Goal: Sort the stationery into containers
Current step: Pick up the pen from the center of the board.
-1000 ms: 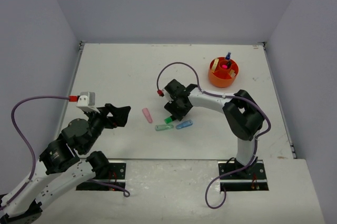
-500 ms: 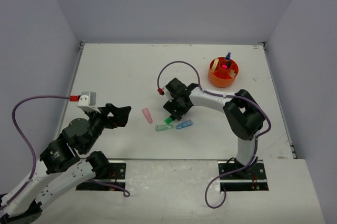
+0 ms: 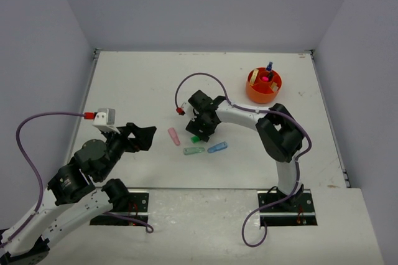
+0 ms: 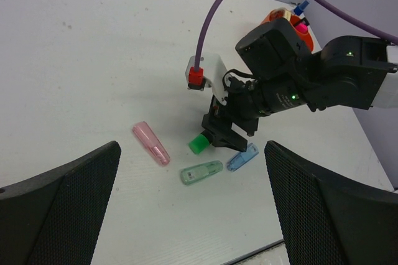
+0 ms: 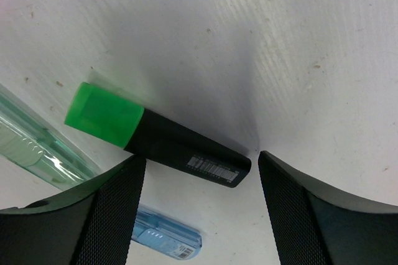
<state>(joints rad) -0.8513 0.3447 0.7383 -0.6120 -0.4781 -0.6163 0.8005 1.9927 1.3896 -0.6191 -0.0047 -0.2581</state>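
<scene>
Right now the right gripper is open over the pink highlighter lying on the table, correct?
Not pink: the right gripper is open over the green-capped black highlighter lying on the table, as the right wrist view shows.
</scene>
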